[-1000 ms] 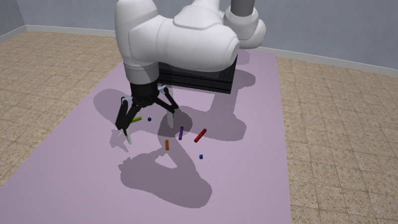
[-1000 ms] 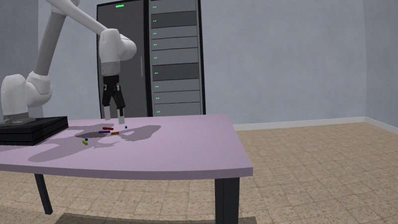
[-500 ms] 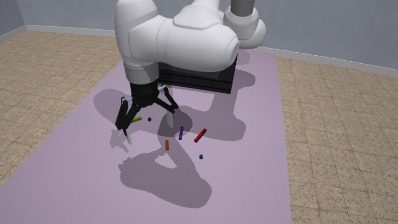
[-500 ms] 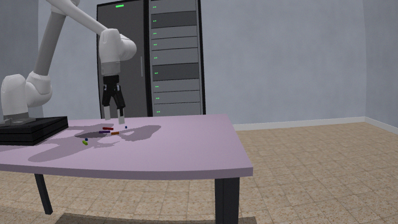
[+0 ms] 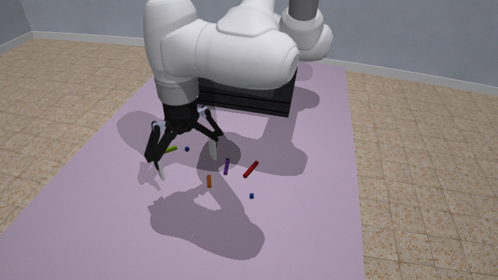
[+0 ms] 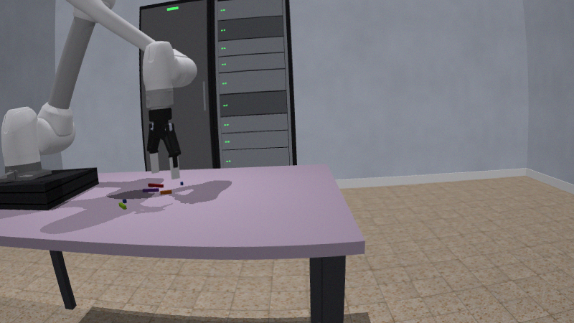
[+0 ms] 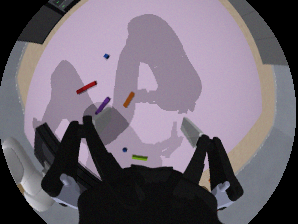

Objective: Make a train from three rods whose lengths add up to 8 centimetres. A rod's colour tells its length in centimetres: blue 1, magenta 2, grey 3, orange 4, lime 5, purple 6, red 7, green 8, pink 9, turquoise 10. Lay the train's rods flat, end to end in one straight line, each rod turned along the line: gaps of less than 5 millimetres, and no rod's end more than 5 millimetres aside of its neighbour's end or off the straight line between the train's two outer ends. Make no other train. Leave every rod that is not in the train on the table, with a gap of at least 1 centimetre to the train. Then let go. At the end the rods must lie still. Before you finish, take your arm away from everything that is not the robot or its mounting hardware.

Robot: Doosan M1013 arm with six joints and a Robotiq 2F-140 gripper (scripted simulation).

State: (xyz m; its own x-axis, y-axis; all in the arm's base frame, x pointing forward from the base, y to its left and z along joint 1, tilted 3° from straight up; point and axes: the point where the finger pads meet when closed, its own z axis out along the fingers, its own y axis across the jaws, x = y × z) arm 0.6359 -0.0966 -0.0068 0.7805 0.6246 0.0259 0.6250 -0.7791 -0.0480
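Observation:
Six rods lie apart on the lilac table [image 5: 313, 181] [image 6: 260, 209] [image 7: 206, 36]. They are a lime rod [image 5: 170, 149] [image 6: 122, 205] [image 7: 139, 157], a purple rod [image 5: 226, 166] [image 6: 150, 189] [image 7: 103, 106], a red rod [image 5: 250, 169] [image 6: 155, 185] [image 7: 87, 87], an orange rod [image 5: 208, 181] [image 6: 166, 192] [image 7: 129, 99], a blue cube [image 5: 187, 149] [image 6: 124, 200] [image 7: 124, 149] near the lime rod, and a second blue cube [image 5: 251, 196] [image 6: 181, 183] [image 7: 105, 56] farther off. My gripper [image 5: 187, 163] [image 6: 164, 171] [image 7: 147, 119] is open wide and empty. It hangs above the table, over the spot between the first blue cube and the orange rod.
The arm's black base [image 5: 243, 97] [image 6: 39, 189] stands on the table behind the rods. A dark server cabinet [image 6: 248, 80] stands behind the table. The arm's large white links hang over the rods in the top view.

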